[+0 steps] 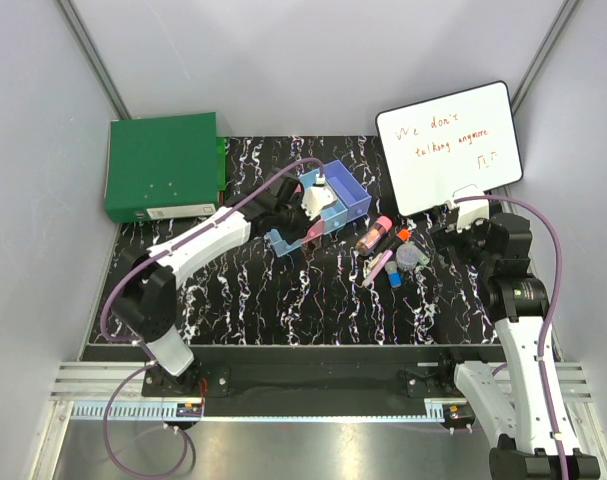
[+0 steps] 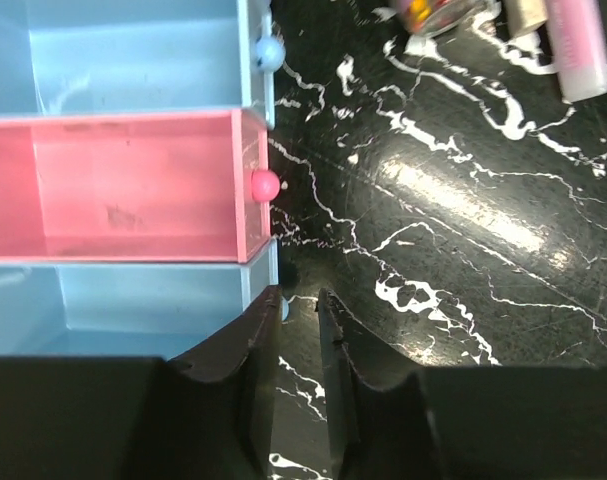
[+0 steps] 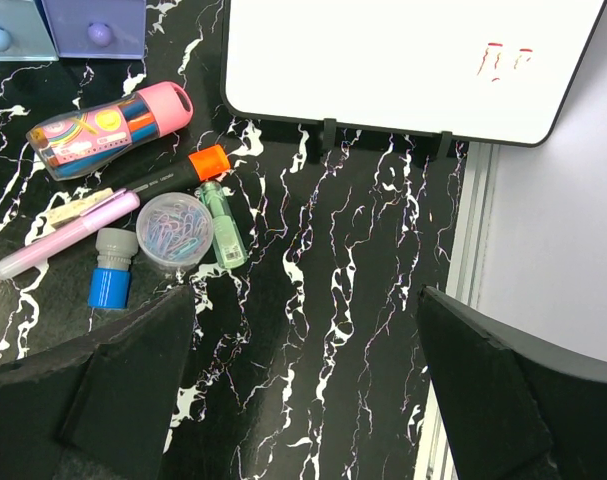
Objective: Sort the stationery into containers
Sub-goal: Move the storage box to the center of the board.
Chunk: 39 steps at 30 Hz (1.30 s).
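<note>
Our left pincer [image 2: 295, 300] is almost together at the front of the see-through blue and pink plastic bins [image 2: 133, 185], left of frame. We cannot tell if it pinches. Pulling could tip them. Further right lies the pile of pens and small things [image 3: 163, 225]. Our right pincer [image 3: 305, 310], wide apart, could scatter it.

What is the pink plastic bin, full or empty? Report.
Empty where visible: the pink translucent plastic bin shows only bare floor, left wrist view.

Stationery [image 1: 373, 237], bins [image 1: 351, 196] on marbled table [image 1: 313, 300]
</note>
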{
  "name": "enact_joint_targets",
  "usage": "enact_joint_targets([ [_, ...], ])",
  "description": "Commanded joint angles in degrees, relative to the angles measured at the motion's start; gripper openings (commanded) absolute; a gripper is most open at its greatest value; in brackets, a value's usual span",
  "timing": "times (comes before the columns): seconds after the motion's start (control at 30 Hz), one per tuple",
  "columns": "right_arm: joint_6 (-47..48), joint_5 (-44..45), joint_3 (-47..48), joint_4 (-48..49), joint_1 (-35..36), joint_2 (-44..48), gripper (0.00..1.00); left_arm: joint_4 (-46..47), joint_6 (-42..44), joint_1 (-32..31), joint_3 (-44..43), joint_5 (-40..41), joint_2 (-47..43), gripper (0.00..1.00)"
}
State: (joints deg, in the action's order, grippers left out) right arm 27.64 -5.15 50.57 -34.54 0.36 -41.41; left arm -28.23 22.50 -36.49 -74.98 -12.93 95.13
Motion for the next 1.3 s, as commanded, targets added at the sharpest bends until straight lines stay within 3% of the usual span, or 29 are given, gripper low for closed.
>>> enact_joint_targets([
  [0.0,-0.04,-0.30,1.82,0.36,-0.10,0.19,1.00,0.81,-3.43,1.07,0.27,3.35,1.81,0.25],
  [0.5,0.40,-0.74,2.08,0.44,-0.01,-1.22,1.00,-0.69,-5.19,3.18,-0.08,3.17,7.61,0.10],
  [0.7,0.93,-0.65,2.34,0.44,-0.10,-1.22,1.00,-1.39,-4.92,3.97,-0.69,2.82,9.46,0.09],
  [0.83,0.58,-0.65,2.87,0.36,-0.01,-1.57,1.00,-1.48,-4.05,4.32,-0.52,4.13,10.69,0.00],
  [1.27,0.58,-0.83,3.66,0.36,-0.01,-2.01,1.00,-1.30,3.25,6.16,-0.52,10.02,12.35,0.00],
])
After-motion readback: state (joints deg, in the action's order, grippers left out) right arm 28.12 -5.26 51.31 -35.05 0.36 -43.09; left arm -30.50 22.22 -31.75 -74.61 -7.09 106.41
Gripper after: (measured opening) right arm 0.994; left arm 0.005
